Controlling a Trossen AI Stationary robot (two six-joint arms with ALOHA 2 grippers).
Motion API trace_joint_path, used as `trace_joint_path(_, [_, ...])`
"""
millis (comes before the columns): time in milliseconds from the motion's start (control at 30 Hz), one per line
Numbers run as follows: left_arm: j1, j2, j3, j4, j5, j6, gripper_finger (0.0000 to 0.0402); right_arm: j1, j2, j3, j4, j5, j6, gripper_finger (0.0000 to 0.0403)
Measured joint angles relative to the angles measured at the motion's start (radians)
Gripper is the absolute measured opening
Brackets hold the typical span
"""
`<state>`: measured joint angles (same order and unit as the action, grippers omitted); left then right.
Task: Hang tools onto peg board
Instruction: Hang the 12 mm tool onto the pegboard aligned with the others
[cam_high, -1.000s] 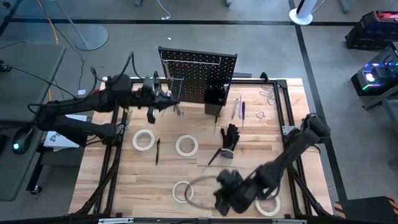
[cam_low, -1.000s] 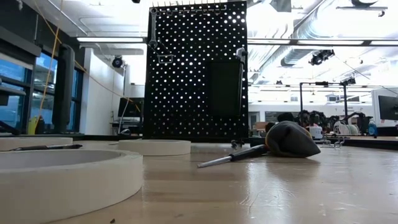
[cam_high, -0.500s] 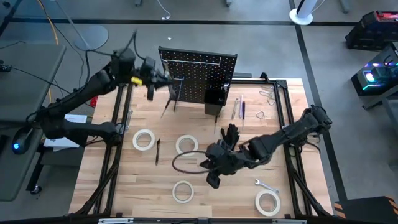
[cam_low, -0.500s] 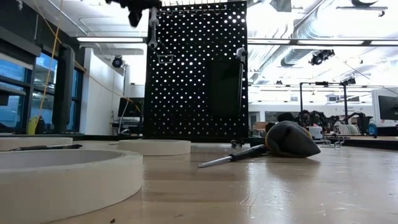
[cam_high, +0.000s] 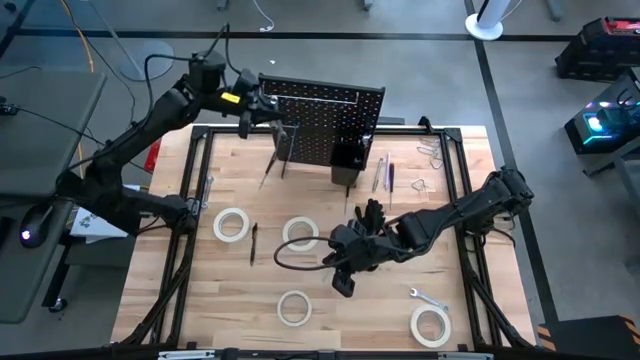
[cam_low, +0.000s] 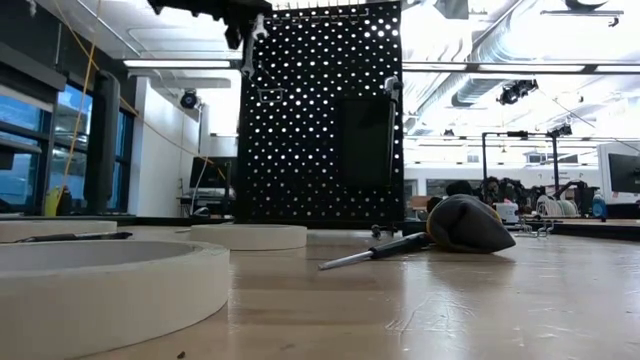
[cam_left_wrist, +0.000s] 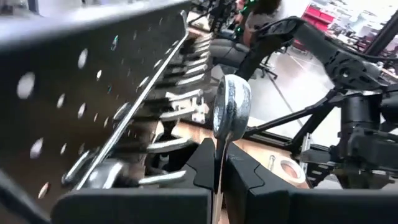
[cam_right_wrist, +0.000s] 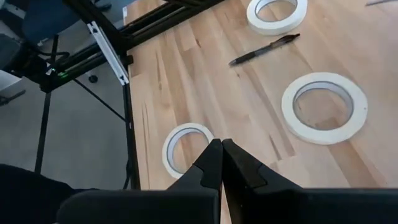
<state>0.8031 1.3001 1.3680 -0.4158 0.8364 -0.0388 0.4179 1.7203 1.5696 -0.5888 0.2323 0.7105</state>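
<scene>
At the top-left corner of the peg board (cam_high: 322, 125), the left gripper (cam_left_wrist: 219, 171) is shut on a silver wrench (cam_left_wrist: 231, 112). Its ring should slide straight onto a wire hook (cam_left_wrist: 171, 144), I think. Right gripper (cam_high: 345, 262) hovers closed, empty.

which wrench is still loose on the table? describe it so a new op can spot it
Start from the peg board at the table's far edge and go to the opposite, near edge, on the right arm's side. The wrench lies flat there, slim and silver, just beside the tape roll in that corner. Unlike the white rings around it, it is a thin metal bar.
</scene>
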Motion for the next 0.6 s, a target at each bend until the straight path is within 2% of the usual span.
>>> trace_joint_path(300, [0.032, 0.01, 0.007, -0.108, -0.003, 0.044, 0.0001, 0.0, 0.0, 0.0, -0.006, 0.002, 0.025, 0.0])
trace_joint_path(600, [0.055, 0.025, 0.007, -0.097, -0.011, -0.001, 0.0001, 0.0, 0.0, 0.0, -0.006, 0.002, 0.032, 0.0])
